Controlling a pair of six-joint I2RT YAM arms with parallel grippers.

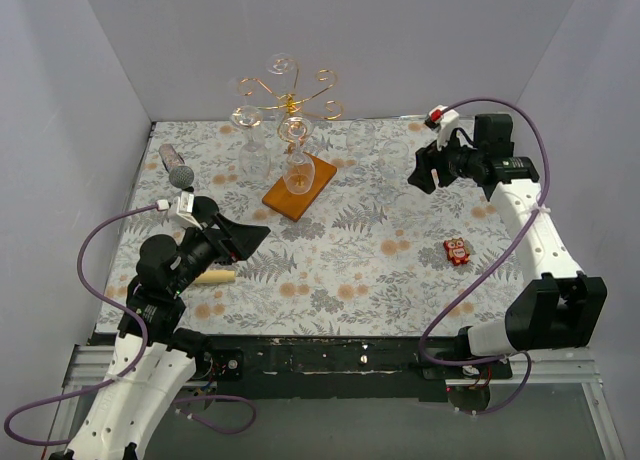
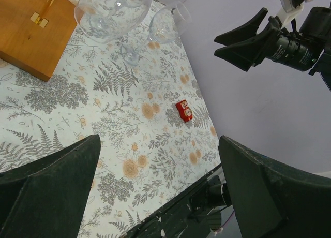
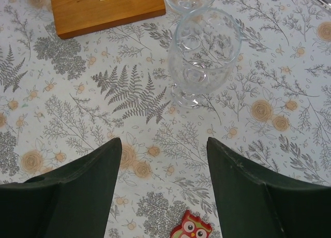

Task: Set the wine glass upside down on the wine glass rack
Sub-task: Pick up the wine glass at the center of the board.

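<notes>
Right claw [image 3: 163,142] spread, wine glass [image 3: 204,57] standing upright

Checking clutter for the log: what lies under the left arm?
A pale wooden stick pokes out on the tablecloth. Its other end is covered by the left arm, so it stays unidentified.

No word, number, brand or sign can be read in any view. The only mark is a drawn owl face on the small red owl piece [image 3: 190,228], lying toward 3 o'clock on the floral tablecloth [image 1: 340,270]; any print on it is too small to tell.
</notes>
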